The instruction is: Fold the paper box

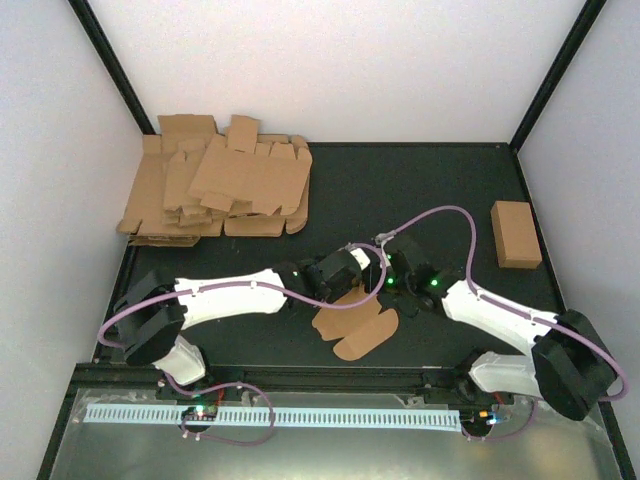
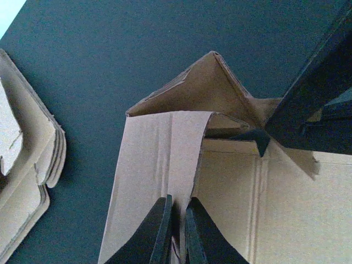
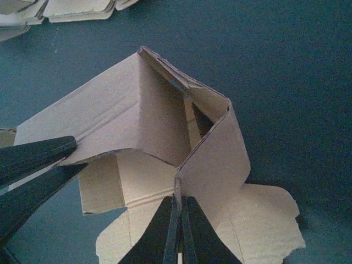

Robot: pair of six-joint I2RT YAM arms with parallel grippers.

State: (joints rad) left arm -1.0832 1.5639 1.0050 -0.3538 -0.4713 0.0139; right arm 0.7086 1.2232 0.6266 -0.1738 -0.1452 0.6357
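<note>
Holding the box (image 1: 365,335) half-opened near the front middle of the table (image 1: 420,190), between the two arms, resting its rounded flaps, seemingly, on the surface. Pinching one wall edge with the left gripper (image 2: 179,204), pressed together on the cardboard. Pinching the opposite wall with the right gripper (image 3: 179,201), likewise clamped tight on a single layer.

Risking, by my judgement, several things from here:
- Pulling the grippers too far apart: tearing along a crease, or worsening the ragged edge showing on one flap.
- Pushing them together unevenly: collapsing the sleeve flat, or skewing it into a lozenge instead of squaring it.
- Gripping only thin edges: letting a wall slip free under any twist.
- Working this close together: knocking one gripper against the other, or trapping the inner tab on the wrong side of a wall.
- Dragging low: catching the loose flaps on the table and bending them backward.

Counting:
- one box, in hand;
- two grippers, both engaged;
- one heap (image 1: 220,190) of flat blanks at the far left, too overlapped for tallying singly;
- one closed cardboard box at the far right, well apart from the work;
- two purple cables (image 1: 455,210), one running along each arm.
</note>
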